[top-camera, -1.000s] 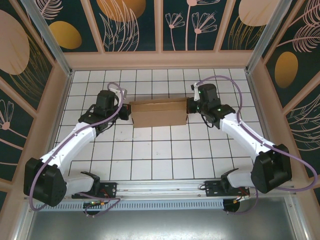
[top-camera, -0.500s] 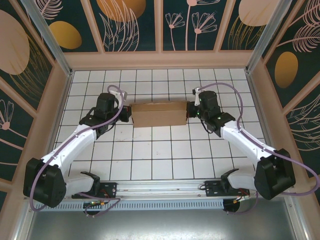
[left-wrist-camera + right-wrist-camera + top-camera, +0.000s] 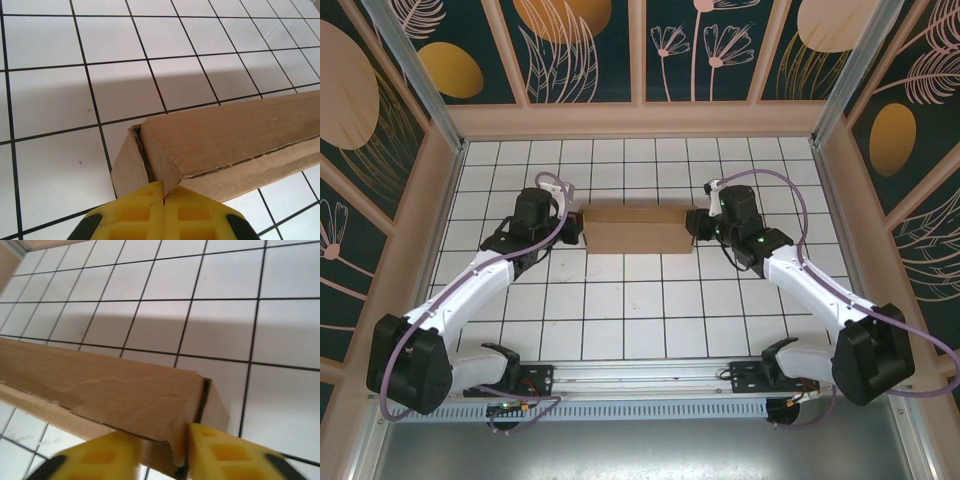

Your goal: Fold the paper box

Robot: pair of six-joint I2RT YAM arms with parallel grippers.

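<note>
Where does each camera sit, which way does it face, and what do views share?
Top external: above and behind the arm bases, looking down at the gridded table; both arms show, left claw and right claw at opposite ends of the paper box.
Left wrist: on the left arm, facing the box's end, yellow claw shut on its flap.
Right wrist: likewise, claw parted around the other end's corner.
Shared: box and grid tiles.
</note>
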